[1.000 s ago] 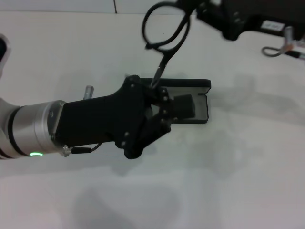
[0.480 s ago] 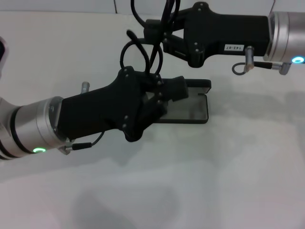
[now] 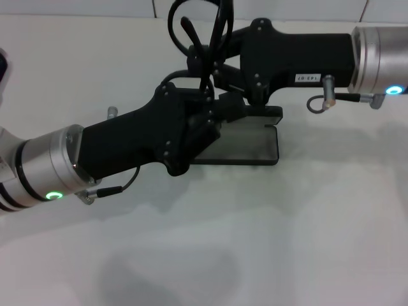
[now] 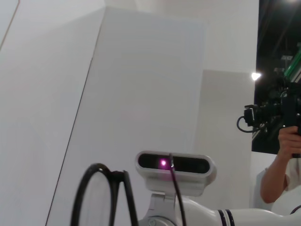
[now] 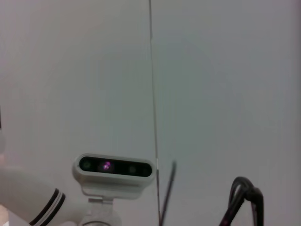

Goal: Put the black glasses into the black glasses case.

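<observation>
The black glasses (image 3: 191,38) are held upright in the air above the table's far middle. My left gripper (image 3: 213,115) reaches in from the lower left and is shut on their lower end. My right gripper (image 3: 207,64) comes in from the right and sits against the glasses just above the left gripper. The black glasses case (image 3: 255,143) lies open on the table under both grippers, grey lining up, partly hidden by the left gripper. The left wrist view shows a lens rim and hinge (image 4: 128,197). The right wrist view shows a thin temple arm (image 5: 167,190).
The white table (image 3: 287,242) spreads out in front of and to the right of the case. Both wrist views look across at the other arm's wrist camera (image 4: 174,165). A person holding a camera (image 4: 282,160) stands in the background.
My right arm has swung in from the upper right and closed up against the glasses. My left gripper has shifted slightly toward the far side, still holding the glasses.
</observation>
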